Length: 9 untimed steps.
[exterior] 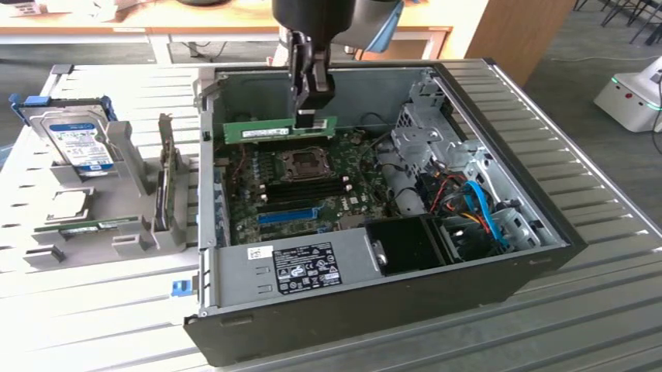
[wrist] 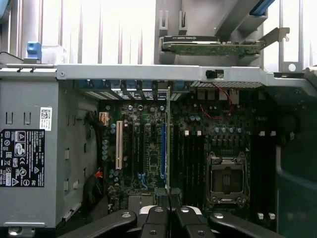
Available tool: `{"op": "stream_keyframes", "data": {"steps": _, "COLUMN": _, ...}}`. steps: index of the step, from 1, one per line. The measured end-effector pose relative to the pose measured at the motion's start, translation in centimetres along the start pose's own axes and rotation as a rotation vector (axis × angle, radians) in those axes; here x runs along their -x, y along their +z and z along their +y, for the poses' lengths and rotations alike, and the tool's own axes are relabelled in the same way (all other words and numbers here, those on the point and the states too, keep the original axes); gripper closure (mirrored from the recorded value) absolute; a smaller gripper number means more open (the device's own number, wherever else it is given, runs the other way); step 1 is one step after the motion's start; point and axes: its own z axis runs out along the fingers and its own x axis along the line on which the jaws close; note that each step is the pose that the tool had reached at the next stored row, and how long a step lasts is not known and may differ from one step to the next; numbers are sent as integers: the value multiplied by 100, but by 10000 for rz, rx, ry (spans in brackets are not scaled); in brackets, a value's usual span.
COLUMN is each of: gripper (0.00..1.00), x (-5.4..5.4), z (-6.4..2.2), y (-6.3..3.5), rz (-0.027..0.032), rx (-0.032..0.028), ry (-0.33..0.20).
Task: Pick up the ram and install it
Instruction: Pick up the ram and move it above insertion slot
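The ram [exterior: 279, 130], a narrow green stick with a white label, hangs level and on its long edge above the motherboard [exterior: 300, 186] inside the open computer case [exterior: 517, 256]. My gripper [exterior: 309, 118] comes down from above and is shut on the stick's upper edge near its end on the exterior view's right. From the wrist view the ram [wrist: 168, 144] is a thin green line seen edge-on, running away from my gripper [wrist: 171, 214]. It sits over the board between the blue-edged slot [wrist: 163, 148] and the dark memory slots [wrist: 190, 163].
The CPU socket [exterior: 307, 163] and black memory slots [exterior: 305, 190] lie under the stick. The power supply [exterior: 300, 267] fills the case's near side and cables [exterior: 476, 209] crowd the exterior view's right. A grey fixture holds a hard drive [exterior: 81, 143], a card [exterior: 163, 186] and another green stick [exterior: 93, 227].
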Motion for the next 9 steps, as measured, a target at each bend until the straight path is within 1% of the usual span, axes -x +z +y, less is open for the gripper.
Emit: {"op": "stream_keyframes", "data": {"steps": 9, "gripper": 88, "x": 1, "z": -172, "y": -5, "rz": 0, "rx": 0, "ry": -1}}
